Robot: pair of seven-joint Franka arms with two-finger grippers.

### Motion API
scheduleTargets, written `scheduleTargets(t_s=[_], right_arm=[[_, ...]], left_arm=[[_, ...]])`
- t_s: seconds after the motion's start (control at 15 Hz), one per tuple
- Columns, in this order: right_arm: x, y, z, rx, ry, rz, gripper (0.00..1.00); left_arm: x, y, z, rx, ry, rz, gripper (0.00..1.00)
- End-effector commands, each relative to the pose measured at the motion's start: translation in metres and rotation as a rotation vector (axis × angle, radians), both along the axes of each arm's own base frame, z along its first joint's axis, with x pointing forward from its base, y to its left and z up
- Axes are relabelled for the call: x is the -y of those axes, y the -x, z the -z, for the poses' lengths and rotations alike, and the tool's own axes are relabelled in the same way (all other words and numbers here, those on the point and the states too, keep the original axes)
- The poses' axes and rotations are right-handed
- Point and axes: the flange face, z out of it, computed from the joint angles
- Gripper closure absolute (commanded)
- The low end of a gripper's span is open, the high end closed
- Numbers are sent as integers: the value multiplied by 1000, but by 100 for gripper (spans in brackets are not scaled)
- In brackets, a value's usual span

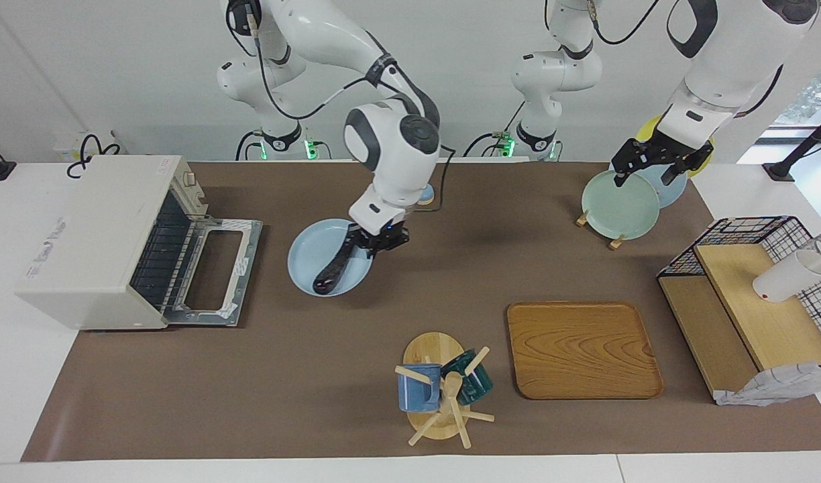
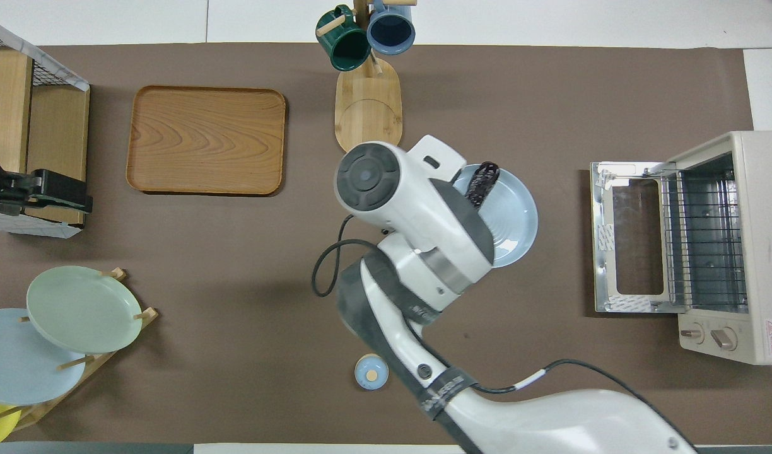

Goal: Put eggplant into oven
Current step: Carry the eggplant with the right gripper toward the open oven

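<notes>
Purple-black eggplant [image 1: 335,265] lies on the blue plate, which is pinched at its rim by the right gripper [image 1: 375,243] — not yet in the oven [image 1: 92,235], whose door lies open. Left gripper [image 1: 654,168] waits spread over the plate rack [image 1: 612,235].

From overhead my right arm's wrist covers my right gripper [image 1: 377,240] and most of the eggplant [image 2: 484,180]; only its tip shows, along with part of the blue plate [image 2: 518,217]. My left gripper [image 2: 42,189] is cut by that view's edge. The oven [image 2: 733,252] runs off the frame's edge.
</notes>
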Motion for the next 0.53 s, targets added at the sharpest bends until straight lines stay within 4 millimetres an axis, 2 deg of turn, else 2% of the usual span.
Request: scheduleTargets(t_s=[0.0,0.2,0.27,0.33,0.47], right_arm=[[114,5,-15,-44,-29,-54,100],[197,5,-23,-82,-50,-76,100],[216,7,-21,-95,-55,-79,100],[231,10,-20,-98,-61,-70,100],[243,22,-14,-85,-72,-63,100]], left_arm=[[-3,6,-7,-14,-17,-5,0],[-7,5,-7,-10,-17,-12,0],[-7,5,-6,-8,-18,-11,0],[-8,5,-7,-5,-18,-11,0],[-10,5,-7,-2,-18,-14,0]])
